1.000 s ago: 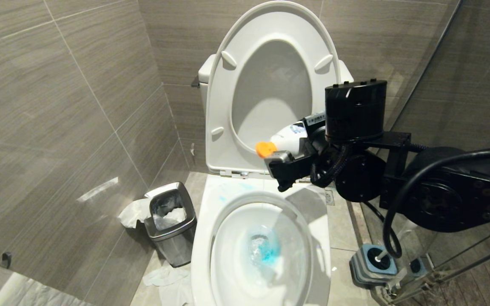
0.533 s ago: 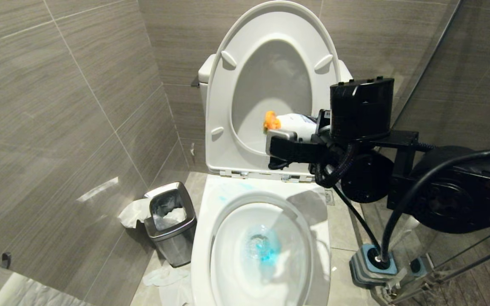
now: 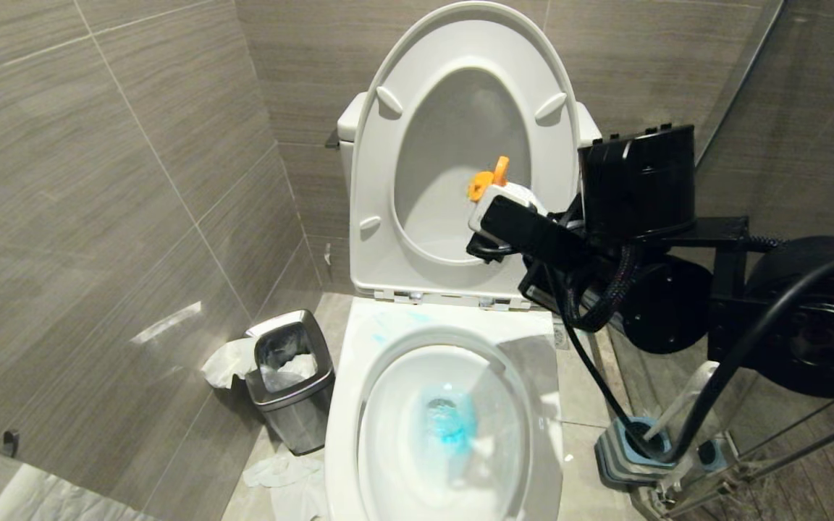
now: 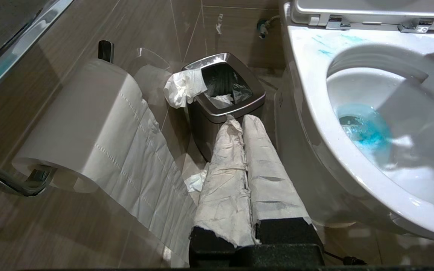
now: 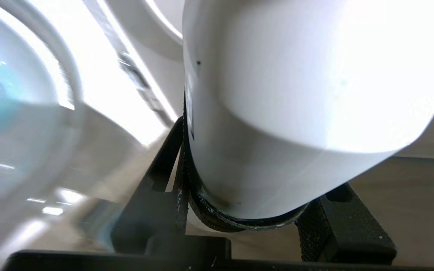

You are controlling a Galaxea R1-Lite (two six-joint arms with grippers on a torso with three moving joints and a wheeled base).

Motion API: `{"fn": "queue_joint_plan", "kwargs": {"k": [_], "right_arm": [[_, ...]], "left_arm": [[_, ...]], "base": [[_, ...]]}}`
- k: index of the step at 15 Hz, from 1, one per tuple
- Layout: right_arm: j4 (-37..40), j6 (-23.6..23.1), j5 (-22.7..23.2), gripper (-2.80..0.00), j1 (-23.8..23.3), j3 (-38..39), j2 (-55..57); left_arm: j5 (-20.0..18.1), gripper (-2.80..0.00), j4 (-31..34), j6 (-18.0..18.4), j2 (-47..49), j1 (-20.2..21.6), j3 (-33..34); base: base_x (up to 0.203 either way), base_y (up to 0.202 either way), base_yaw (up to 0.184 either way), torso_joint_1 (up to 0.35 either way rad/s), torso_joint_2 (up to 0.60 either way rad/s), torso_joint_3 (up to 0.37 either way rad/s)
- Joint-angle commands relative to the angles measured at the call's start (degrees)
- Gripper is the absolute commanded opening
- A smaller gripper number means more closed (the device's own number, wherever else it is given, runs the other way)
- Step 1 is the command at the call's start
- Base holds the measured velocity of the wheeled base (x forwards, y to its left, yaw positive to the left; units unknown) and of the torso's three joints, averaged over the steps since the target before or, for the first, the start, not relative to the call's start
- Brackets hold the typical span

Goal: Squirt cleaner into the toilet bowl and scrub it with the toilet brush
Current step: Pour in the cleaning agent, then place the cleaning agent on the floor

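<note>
Squirt step looks done: cleaner (image 3: 449,423) pools blue in toilet bowl (image 3: 348,405). Right tool (image 3: 507,217) clamps white bottle (image 3: 515,194), nozzle up. Left tool (image 4: 252,229) clenched, parked low. Next: ditch bottle, fetch toilet brush (image 3: 685,401) from holder (image 3: 623,459).

Right gripper (image 3: 507,217) raised at right, wrist rolled, fingers (image 5: 156,169) clamped around white bottle (image 5: 296,94). Left gripper (image 4: 244,124) parked low at left, paper-wrapped fingers (image 4: 226,169) pressed together.
</note>
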Motion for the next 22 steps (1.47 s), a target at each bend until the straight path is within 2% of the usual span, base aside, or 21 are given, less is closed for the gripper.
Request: {"fn": "queue_joint_plan", "kwargs": {"k": [1, 3, 5, 9, 12, 15, 18, 22], "right_arm": [[0.89, 14.23, 3.54, -2.8, -0.55, -0.28, -0.24], [2.09, 23.49, 6.09, -2.8, -2.05, -0.15, -1.19], [7.71, 30.69, 7.48, -2.8, -2.67, -0.25, -4.01], [15.49, 39.84, 12.02, -2.8, -5.0, 1.76, -12.65], [16.81, 40.96, 19.03, -2.8, -13.59, 7.18, -19.82], [16.66, 40.93, 30.1, -2.8, -25.17, 12.22, -25.05], [16.1, 40.75, 38.04, -2.8, -36.48, 14.66, -26.23], [8.47, 40.34, 44.49, -2.8, -45.33, 16.91, -24.04]], "left_arm": [[0.0, -2.8, 0.01, -0.01, 0.09, 0.01, 0.18], [0.0, -2.8, 0.01, -0.01, 0.09, 0.01, 0.18], [0.0, -2.8, 0.01, -0.01, 0.09, 0.01, 0.18], [0.0, -2.8, 0.01, -0.01, 0.09, 0.01, 0.18], [0.0, -2.8, 0.01, -0.01, 0.09, 0.01, 0.18], [0.0, -2.8, 0.01, -0.01, 0.09, 0.01, 0.18], [0.0, -2.8, 0.01, -0.01, 0.09, 0.01, 0.18], [0.0, -2.8, 0.01, 0.07, 0.09, 0.01, 0.18]], "base": [[0.0, 0.0, 0.0, 0.0, 0.0, 0.0], [0.0, 0.0, 0.0, 0.0, 0.0, 0.0], [0.0, 0.0, 0.0, 0.0, 0.0, 0.0], [0.0, 0.0, 0.0, 0.0, 0.0, 0.0], [0.0, 0.0, 0.0, 0.0, 0.0, 0.0], [0.0, 0.0, 0.0, 0.0, 0.0, 0.0], [0.0, 0.0, 0.0, 0.0, 0.0, 0.0], [0.0, 0.0, 0.0, 0.0, 0.0, 0.0]]}}
